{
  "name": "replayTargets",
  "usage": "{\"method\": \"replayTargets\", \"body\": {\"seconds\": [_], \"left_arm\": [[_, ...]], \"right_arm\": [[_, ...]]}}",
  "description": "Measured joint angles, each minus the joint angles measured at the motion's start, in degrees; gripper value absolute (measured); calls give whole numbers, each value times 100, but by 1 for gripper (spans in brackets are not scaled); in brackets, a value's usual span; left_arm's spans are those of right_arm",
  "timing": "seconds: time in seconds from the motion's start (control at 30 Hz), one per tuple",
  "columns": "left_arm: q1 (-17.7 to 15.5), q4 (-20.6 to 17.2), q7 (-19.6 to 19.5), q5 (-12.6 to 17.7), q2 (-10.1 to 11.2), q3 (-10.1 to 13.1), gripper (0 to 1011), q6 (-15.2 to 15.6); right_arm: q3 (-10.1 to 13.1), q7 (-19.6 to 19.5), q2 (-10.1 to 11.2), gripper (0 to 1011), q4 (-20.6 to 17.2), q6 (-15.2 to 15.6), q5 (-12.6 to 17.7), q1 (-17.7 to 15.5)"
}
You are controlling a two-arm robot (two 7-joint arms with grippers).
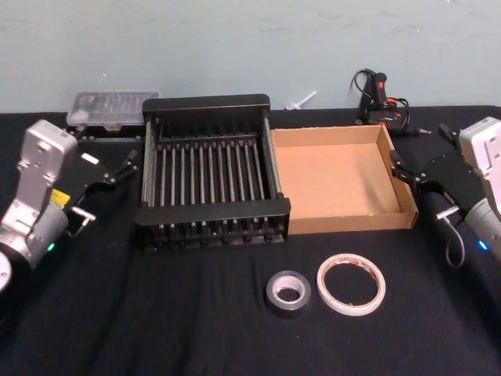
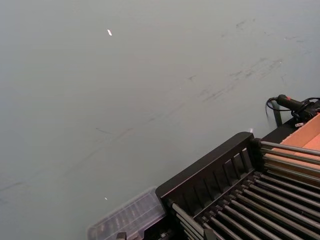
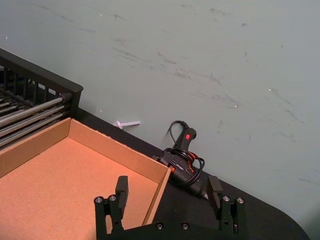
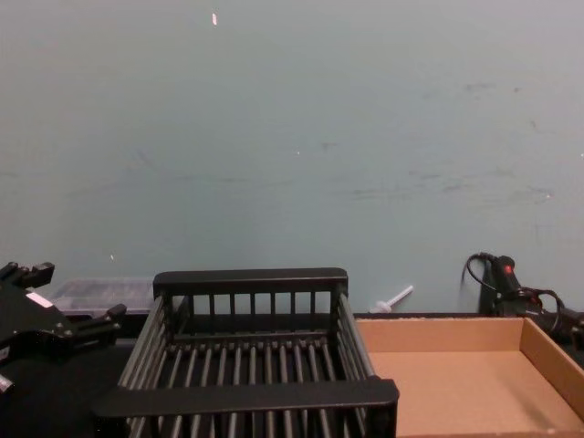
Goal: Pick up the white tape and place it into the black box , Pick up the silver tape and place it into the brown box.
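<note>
Head view: the black box [image 1: 211,168] sits mid-worktop, its right wall touching the brown box [image 1: 340,178] at its 3 o'clock. At 6 o'clock from where they meet, the silver tape [image 1: 288,291] lies flat on the black worktop [image 1: 156,313], with the white tape [image 1: 351,283] just beside it at 3 o'clock. The left gripper [image 1: 125,166] hovers at 9 o'clock of the black box, fingers spread and empty. The right gripper [image 1: 397,166] hangs at 3 o'clock of the brown box, also spread, holding nothing.

Right wrist view: its fingers [image 3: 121,187] straddle the brown box's corner, near a black tool [image 3: 184,160] with a coiled cord.

Chest view: both boxes stand empty.
</note>
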Motion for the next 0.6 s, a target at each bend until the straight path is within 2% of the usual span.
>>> {"method": "replayTargets", "body": {"seconds": [0.6], "left_arm": [[0, 0, 0, 0, 0, 0, 1001, 0]], "right_arm": [[0, 0, 0, 1002, 0, 0, 0, 0]]}}
